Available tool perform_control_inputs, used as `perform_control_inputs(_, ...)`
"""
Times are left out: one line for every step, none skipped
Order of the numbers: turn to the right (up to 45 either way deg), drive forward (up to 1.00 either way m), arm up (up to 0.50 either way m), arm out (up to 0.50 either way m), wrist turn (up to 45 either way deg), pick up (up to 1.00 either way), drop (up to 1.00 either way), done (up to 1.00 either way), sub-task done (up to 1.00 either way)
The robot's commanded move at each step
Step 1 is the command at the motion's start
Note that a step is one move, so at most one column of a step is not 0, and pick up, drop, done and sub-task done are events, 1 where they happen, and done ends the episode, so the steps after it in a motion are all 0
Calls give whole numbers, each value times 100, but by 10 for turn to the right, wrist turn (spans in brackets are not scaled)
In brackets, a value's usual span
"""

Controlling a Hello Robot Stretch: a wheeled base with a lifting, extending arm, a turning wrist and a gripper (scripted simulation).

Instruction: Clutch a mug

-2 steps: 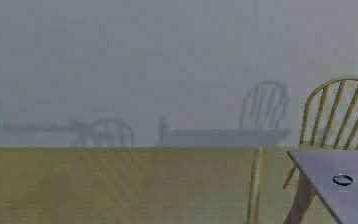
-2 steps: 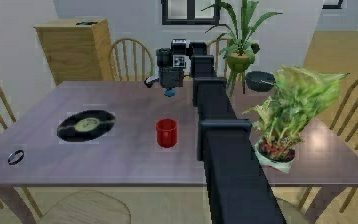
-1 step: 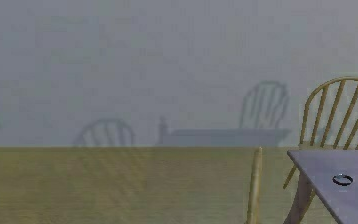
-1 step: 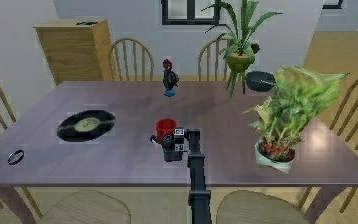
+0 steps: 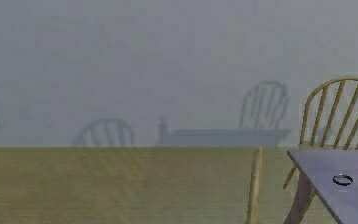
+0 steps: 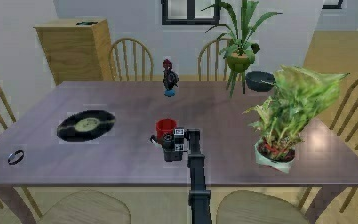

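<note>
A long purplish-brown table stands in a room with wooden chairs drawn up around it. The red mug stands upright on it, near the edge on the arm's side and about midway along.

By its look it is a stiff, glazed cup: probably light and hard-walled, likely slippery, and breakable if knocked off the table. I cannot make out a handle, so the round body seems the best place to take hold, low enough that it will not tip.

The gripper sits at the end of the dark arm, right at the mug's near side. Whether it touches the mug cannot be told. How its fingers are set cannot be told either, nor whether it holds anything, since the mug rests on the table just behind it.

Farther out on the table:
- A black record lies well apart from the mug.
- A small dark ring lies near the table's corner.
- A little figurine stands across the table from the mug.
- A dark bowl and a leafy potted plant stand at the other end.

In the forward view the same ring lies on the table's corner, with a chair behind it.
</note>
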Motion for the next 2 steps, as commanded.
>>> perform_control_inputs(0,0,10,0,0,0,0,0,0)
perform_control_inputs(0,0,0,0,0,0,0,100,0)
